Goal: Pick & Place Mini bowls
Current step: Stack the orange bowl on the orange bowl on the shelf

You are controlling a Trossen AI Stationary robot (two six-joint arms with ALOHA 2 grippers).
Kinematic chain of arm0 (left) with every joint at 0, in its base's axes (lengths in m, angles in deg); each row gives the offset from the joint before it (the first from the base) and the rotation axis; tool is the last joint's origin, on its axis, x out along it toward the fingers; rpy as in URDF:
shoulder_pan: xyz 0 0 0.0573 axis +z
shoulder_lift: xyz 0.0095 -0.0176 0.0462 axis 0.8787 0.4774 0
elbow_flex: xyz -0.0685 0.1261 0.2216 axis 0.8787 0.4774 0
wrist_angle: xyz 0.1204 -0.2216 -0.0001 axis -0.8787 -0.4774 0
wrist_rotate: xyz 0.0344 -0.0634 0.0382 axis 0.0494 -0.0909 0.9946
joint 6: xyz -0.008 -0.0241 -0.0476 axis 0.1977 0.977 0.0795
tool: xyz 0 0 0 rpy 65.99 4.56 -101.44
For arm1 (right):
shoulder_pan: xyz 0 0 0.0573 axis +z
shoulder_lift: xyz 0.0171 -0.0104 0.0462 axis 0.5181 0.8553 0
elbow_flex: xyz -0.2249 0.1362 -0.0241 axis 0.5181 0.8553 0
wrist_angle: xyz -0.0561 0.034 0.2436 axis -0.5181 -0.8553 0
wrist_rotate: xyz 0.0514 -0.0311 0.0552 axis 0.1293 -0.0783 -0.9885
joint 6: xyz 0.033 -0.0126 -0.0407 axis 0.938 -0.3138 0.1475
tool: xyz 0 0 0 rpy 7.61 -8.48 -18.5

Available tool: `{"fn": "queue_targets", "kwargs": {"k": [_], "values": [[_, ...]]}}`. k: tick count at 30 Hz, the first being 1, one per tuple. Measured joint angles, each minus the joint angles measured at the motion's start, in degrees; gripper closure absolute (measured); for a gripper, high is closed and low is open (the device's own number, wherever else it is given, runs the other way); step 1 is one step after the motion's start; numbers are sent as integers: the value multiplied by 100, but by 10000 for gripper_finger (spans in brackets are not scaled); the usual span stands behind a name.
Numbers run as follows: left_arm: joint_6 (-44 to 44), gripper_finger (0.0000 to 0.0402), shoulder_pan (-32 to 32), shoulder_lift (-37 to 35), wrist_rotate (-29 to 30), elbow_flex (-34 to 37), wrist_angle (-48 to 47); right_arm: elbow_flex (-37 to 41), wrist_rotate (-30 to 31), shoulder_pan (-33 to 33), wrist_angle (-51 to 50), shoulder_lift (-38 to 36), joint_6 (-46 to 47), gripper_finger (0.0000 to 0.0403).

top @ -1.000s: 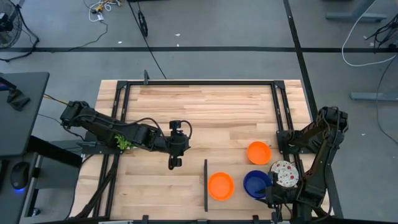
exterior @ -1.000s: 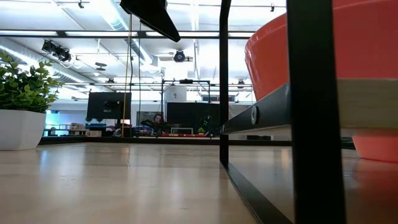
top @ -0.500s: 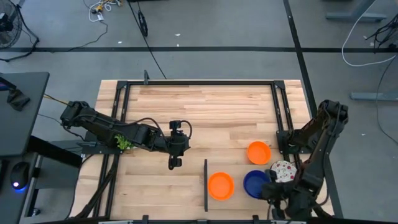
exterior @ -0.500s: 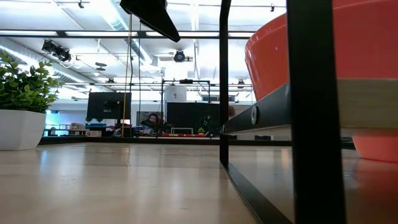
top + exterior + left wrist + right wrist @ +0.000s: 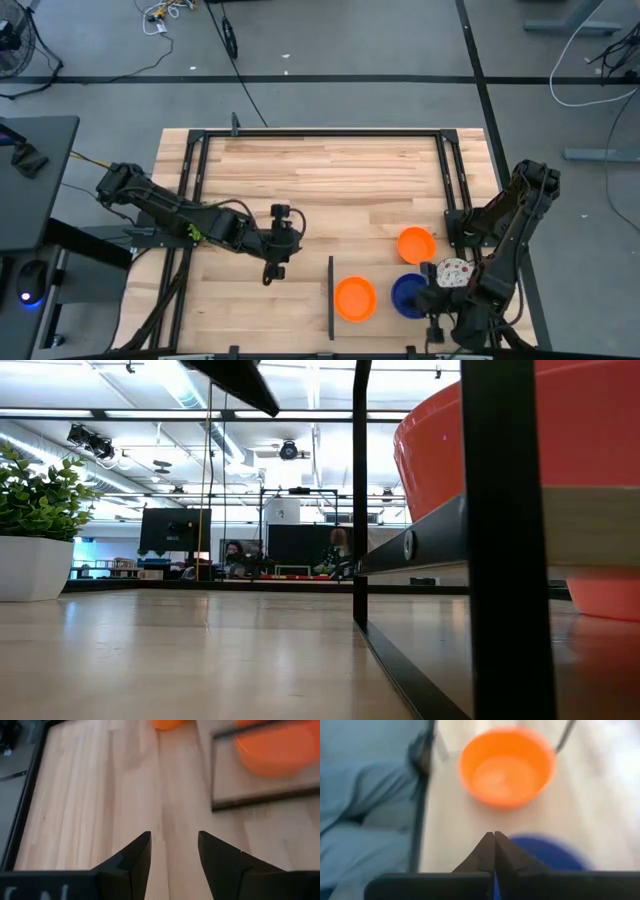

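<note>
Tabletop: blue bowl [image 5: 547,854] beneath right gripper [image 5: 494,840]

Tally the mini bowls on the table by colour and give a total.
Orange bowls: 2
Blue bowls: 1
White speckled bowls: 1
Total: 4

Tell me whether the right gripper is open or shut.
Shut. In the right wrist view the right gripper's two dark fingers meet, empty, above the blue bowl.
</note>
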Motion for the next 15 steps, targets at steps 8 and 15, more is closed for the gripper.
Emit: {"fn": "queue_targets", "kwargs": {"k": [8,15], "values": [[-45,232,74,-338,-189,1624,1721,-2,-63,-1205,-200,-4,-378,400],[490,232,652,-294,-287,3541,4804,-2,-1278,-3132,-678,-88,-1188,387]]}}
